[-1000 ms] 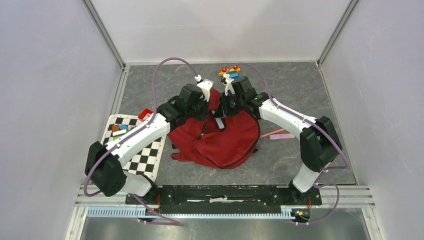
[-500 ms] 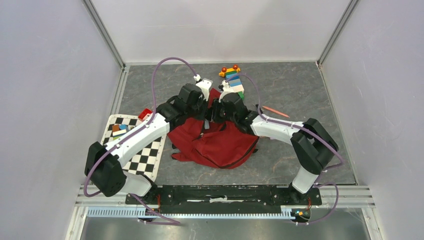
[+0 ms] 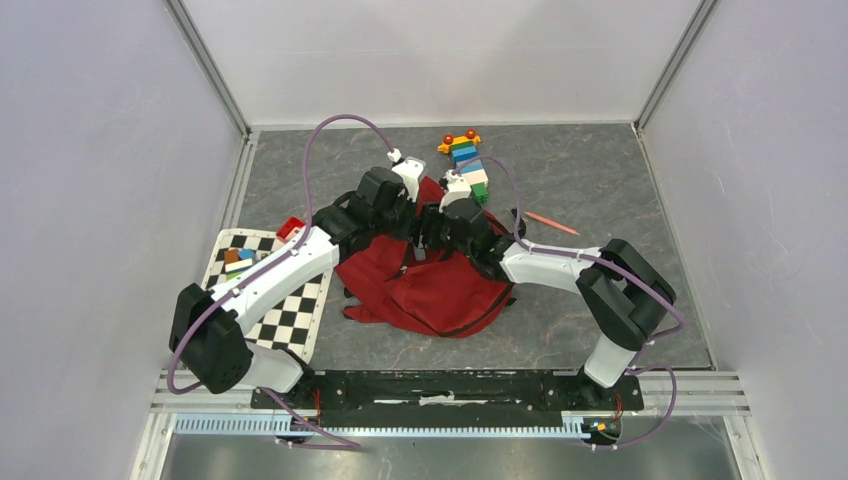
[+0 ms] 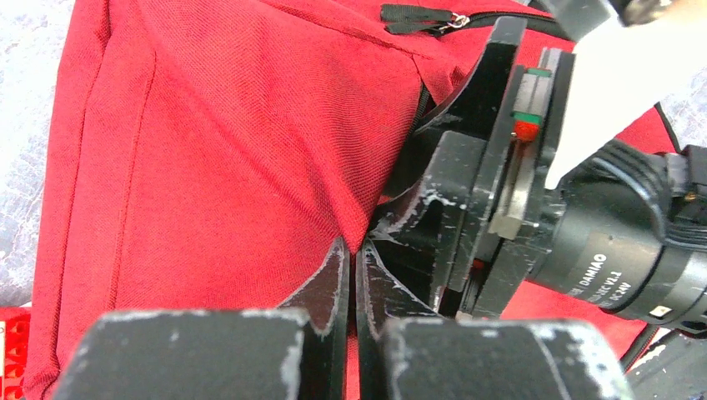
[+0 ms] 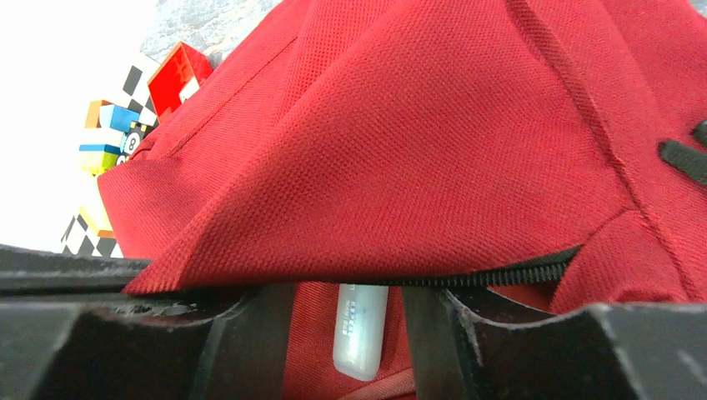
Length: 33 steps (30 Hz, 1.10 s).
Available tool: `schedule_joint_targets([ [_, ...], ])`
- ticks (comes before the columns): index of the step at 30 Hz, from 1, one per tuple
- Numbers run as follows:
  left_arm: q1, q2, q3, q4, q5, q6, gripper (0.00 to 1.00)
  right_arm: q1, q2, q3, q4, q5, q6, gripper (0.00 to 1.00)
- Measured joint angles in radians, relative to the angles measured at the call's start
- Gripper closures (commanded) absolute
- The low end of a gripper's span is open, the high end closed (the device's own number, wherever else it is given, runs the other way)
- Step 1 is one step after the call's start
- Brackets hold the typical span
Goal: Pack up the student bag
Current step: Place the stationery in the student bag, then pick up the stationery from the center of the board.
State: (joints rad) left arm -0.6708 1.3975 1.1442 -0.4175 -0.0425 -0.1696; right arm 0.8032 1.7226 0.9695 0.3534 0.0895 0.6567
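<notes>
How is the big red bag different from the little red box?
The bag is much bigger than the box. The bag is soft, crumpled cloth, while the box looks stiff, with straight edges. The bag has the left fingers pinching its cloth, but the box lies free by a corner of the checkered mat. Both are red.

Off-task items on the table.
You see a checkerboard mat (image 3: 270, 310) at near left with colored blocks (image 3: 238, 262) on it and a small red box (image 3: 291, 229) at its far edge. A toy block stack (image 3: 465, 162) sits far-center, an orange pencil (image 3: 552, 222) to its right on the grey table (image 3: 600, 170).
</notes>
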Motion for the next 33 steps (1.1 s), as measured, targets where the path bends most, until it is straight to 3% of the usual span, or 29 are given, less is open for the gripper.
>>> schedule_joint_targets([
  [7, -0.001, -0.004, -0.002, -0.001, -0.004, 0.000, 0.98, -0.002, -0.091, -0.072, 0.008, 0.005, -0.055, 0.34],
  [13, -0.001, -0.004, -0.002, -0.003, -0.011, 0.000, 0.98, 0.000, -0.316, -0.211, -0.021, -0.018, -0.111, 0.26],
  [18, -0.001, -0.003, -0.002, -0.003, -0.012, 0.000, 0.98, -0.003, -0.563, -0.254, -0.194, 0.044, -0.222, 0.20],
  [22, -0.001, -0.001, -0.002, -0.005, -0.010, -0.002, 0.98, -0.031, -0.635, -0.225, -0.372, 0.129, -0.298, 0.11],
  [26, -0.001, 0.000, -0.002, -0.006, -0.002, -0.013, 0.98, -0.207, -0.699, -0.224, -0.591, 0.178, -0.350, 0.06],
  [33, -0.001, 0.000, -0.002, -0.006, 0.000, -0.017, 0.98, -0.456, -0.679, -0.236, -0.674, 0.180, -0.458, 0.10],
])
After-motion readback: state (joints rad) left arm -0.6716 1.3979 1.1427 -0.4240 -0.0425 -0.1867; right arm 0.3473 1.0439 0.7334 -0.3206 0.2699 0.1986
